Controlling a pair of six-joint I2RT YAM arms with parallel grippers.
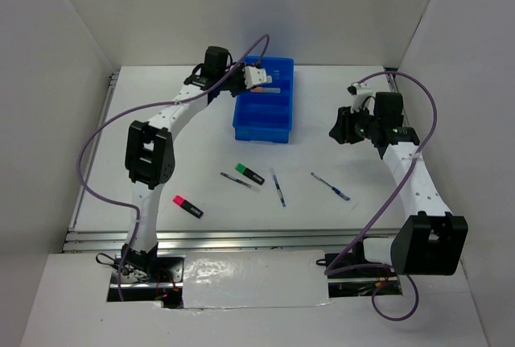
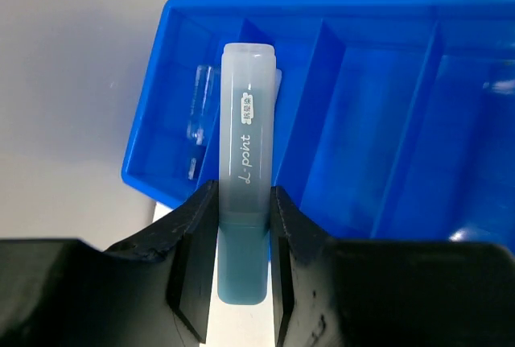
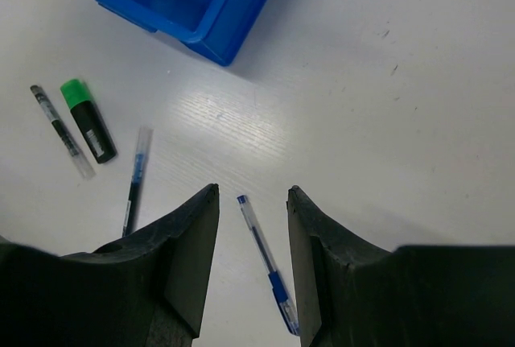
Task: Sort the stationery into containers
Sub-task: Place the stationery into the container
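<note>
Currently, the left gripper [image 2: 241, 202] pinches a frosted marker [image 2: 245, 113] between its fingers, over the far end of the blue tray [image 2: 153, 162] at 12 o'clock on the table [image 1: 322, 218]. The right gripper [image 3: 253, 198] hangs at 3 o'clock, fingers spread and empty. The blue pen [image 3: 265, 262], green highlighter [image 1: 249, 173] and pink highlighter [image 1: 187, 206] lie toward 6 o'clock.

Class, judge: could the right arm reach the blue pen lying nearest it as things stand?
Likely yes: the right gripper hangs open and empty, aimed at the blue pen, with nothing between them.
</note>
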